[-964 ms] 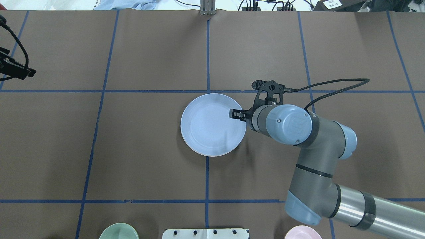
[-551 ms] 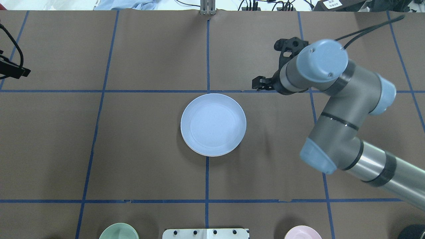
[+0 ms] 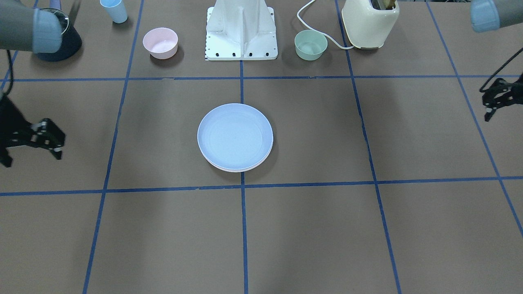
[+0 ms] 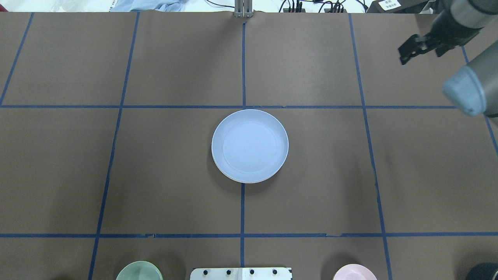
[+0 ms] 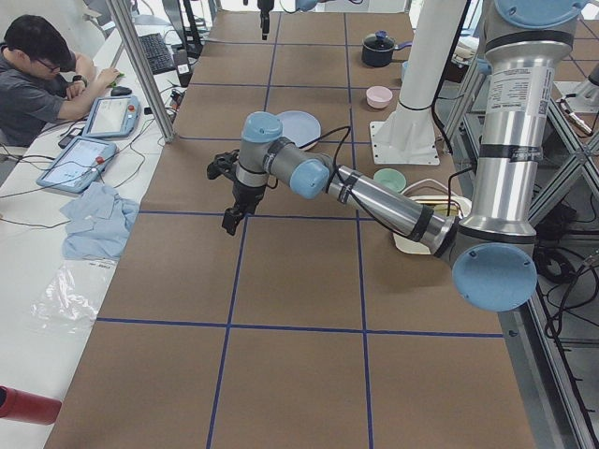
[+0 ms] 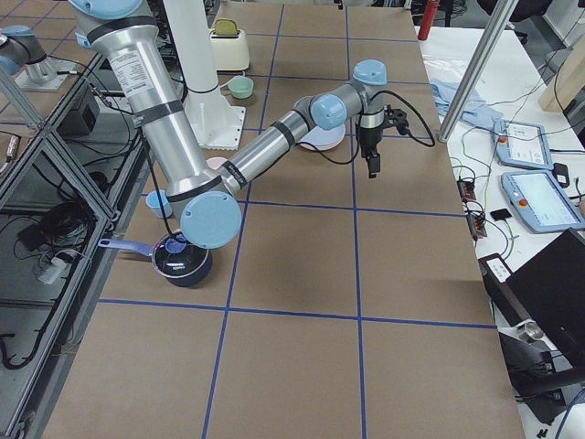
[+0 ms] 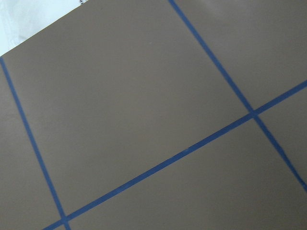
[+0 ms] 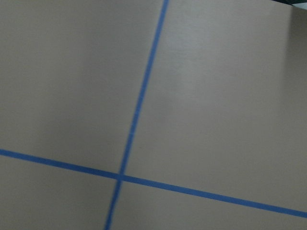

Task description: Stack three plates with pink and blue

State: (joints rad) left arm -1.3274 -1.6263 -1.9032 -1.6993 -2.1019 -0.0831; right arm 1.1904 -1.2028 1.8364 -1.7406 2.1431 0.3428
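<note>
The light blue plate (image 4: 249, 146) lies on top of a stack at the table's middle. It also shows in the front view (image 3: 235, 134), where a pale rim (image 3: 237, 168) peeks out beneath it. I cannot make out a cream plate. My right gripper (image 4: 412, 50) is open and empty, high over the far right of the table, well clear of the stack; the front view shows it at the left edge (image 3: 39, 149). My left gripper (image 3: 490, 108) hangs open and empty at the other side and is outside the overhead view.
A small pink bowl (image 3: 160, 42) and a small green bowl (image 3: 311, 44) flank the robot base (image 3: 241, 30). A cream toaster (image 3: 369, 22), a blue cup (image 3: 114, 10) and a dark pot (image 3: 61, 36) stand along that edge. An operator (image 5: 37, 65) sits beyond the table.
My right gripper let go of the blue plate's right rim, rose and swung away to the far right. My left gripper moved out of the overhead view. The stack stayed put.
</note>
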